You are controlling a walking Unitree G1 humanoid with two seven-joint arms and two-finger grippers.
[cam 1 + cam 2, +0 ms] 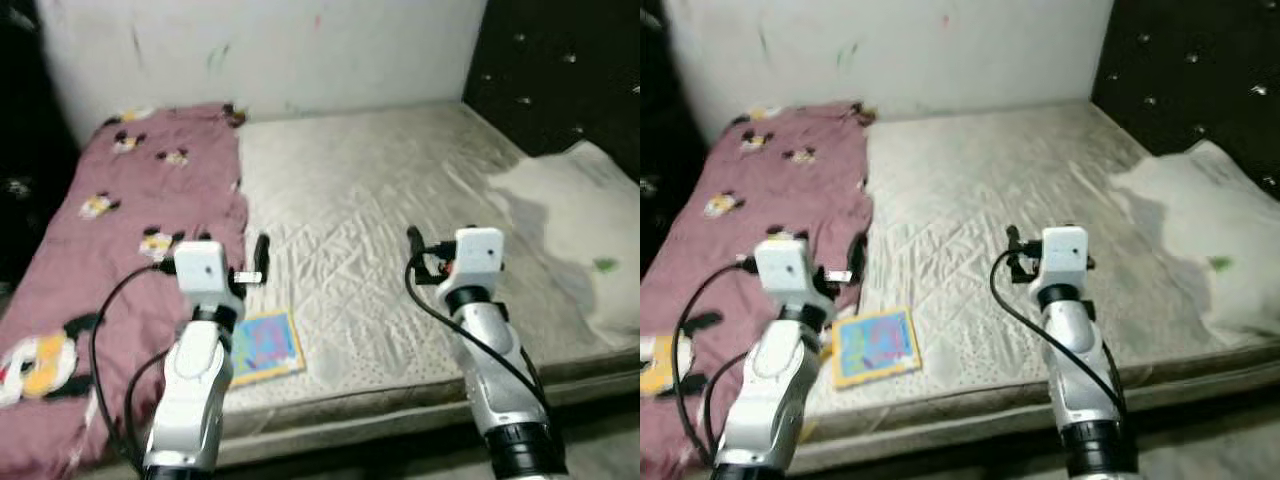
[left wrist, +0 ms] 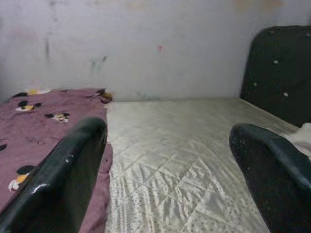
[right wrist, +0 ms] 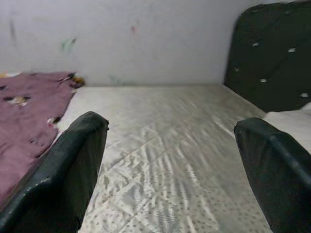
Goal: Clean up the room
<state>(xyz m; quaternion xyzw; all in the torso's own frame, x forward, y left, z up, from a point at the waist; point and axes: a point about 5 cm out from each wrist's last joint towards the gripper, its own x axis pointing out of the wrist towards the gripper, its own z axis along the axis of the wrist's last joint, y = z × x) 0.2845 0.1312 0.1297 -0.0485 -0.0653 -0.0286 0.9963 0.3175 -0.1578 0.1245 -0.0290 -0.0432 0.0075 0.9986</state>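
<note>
A quilted cream mattress [image 1: 370, 210] lies bare against a pale wall, its stitched diamond pattern showing. Along its left side a maroon blanket [image 1: 110, 260] printed with cartoon mice is spread lengthwise, rumpled, its inner edge wavy where it meets the bare quilting and its near end hanging over the front edge of the bed. Just beside that edge, near the front of the mattress, a thin, colourful book [image 1: 265, 346] with a yellow border and a blue and pink cover lies flat, slightly askew. At the right end, below the dark tufted headboard [image 1: 560, 70], a white pillow [image 1: 575, 225] rests flat, a small green mark on it.
</note>
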